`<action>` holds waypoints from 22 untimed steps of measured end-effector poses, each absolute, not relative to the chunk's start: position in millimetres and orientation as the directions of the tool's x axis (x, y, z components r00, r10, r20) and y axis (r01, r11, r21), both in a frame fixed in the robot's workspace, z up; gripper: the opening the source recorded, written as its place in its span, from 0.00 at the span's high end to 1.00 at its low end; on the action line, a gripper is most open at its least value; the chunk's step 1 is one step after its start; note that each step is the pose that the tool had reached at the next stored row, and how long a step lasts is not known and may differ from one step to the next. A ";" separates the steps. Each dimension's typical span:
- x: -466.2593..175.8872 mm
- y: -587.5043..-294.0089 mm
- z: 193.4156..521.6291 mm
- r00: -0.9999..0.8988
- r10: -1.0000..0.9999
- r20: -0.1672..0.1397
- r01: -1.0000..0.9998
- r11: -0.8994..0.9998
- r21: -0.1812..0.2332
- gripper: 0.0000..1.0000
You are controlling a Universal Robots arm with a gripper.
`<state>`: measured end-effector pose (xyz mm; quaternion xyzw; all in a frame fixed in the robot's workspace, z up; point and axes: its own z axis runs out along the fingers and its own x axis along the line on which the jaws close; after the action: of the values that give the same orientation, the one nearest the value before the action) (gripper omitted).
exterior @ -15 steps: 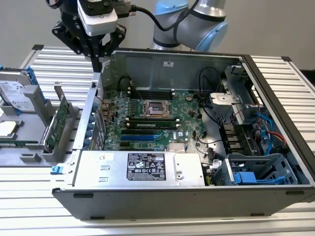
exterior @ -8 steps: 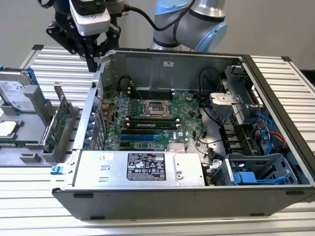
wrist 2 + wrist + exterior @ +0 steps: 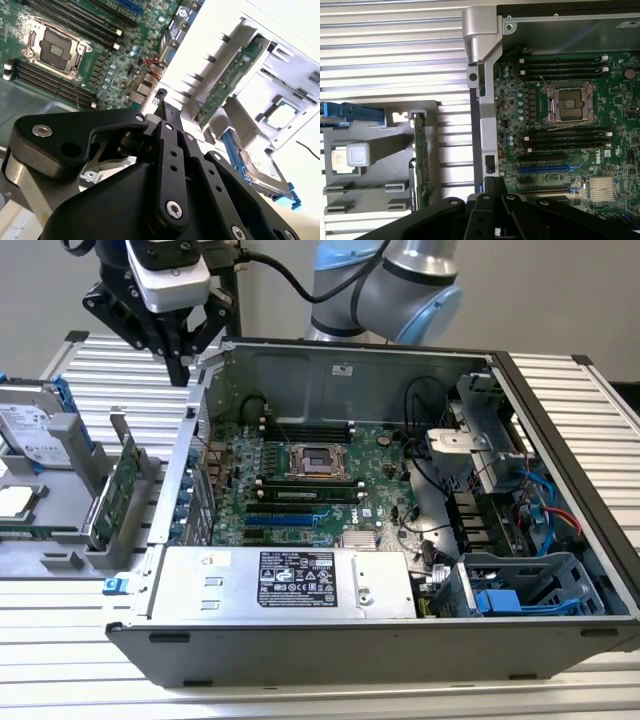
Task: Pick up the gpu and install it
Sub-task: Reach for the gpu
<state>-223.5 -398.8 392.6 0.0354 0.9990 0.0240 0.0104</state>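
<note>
Claw (image 3: 179, 372) closed and empty beside the case (image 3: 330, 380); gpu (image 3: 113, 492) upright in its rack (image 3: 62, 558). Best open up, approach squarely.

You see your claw (image 3: 180, 372) in black under a white-grey body. gpu (image 3: 112, 495): green board, dark speckle. Motherboard (image 3: 300, 475): green, with black and blue slots and a silver socket. Case (image 3: 330, 370): plain grey metal. Surface (image 3: 560, 385): silver-white with ribbed stripes. Power supply (image 3: 230, 585): silver with a black label. Holder (image 3: 60, 430): grey. Tab (image 3: 116, 585): blue.
</note>
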 end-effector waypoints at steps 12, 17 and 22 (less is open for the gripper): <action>-237.9 -398.9 392.6 -0.997 0.071 -0.019 0.070 0.996 0.049 1.00; -243.9 -399.0 392.6 -0.997 0.071 -0.019 0.070 0.996 0.049 1.00; -249.8 -399.0 392.6 -0.997 0.071 -0.019 0.070 0.996 0.049 1.00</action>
<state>-249.8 -399.0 392.6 0.0354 0.9990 0.0240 0.0103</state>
